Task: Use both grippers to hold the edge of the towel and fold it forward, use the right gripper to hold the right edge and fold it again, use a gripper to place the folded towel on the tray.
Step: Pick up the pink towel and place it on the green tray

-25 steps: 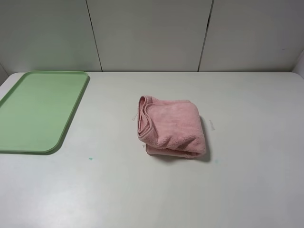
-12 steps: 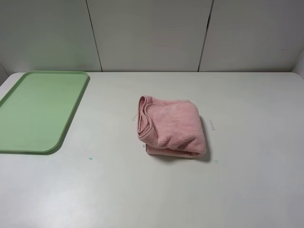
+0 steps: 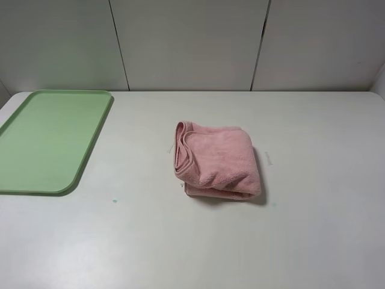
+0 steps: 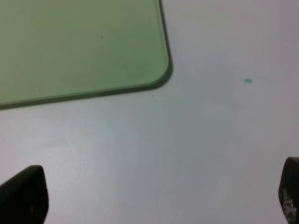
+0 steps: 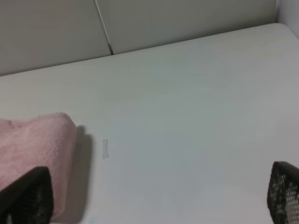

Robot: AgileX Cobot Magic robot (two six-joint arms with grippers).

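Note:
A pink towel (image 3: 216,158) lies folded in a thick bundle on the white table, near its middle. A light green tray (image 3: 48,137) sits at the table's far left with nothing on it. No arm shows in the exterior view. In the left wrist view my left gripper (image 4: 154,198) is open over bare table, its fingertips (image 4: 25,193) wide apart, just off the tray's near right corner (image 4: 93,46). In the right wrist view my right gripper (image 5: 154,198) is open, with the towel's right edge (image 5: 35,144) beside one fingertip (image 5: 28,196).
Grey wall panels (image 3: 192,42) stand behind the table's back edge. A small teal dot (image 3: 114,200) marks the table between tray and towel. A faint tape mark (image 3: 268,158) lies right of the towel.

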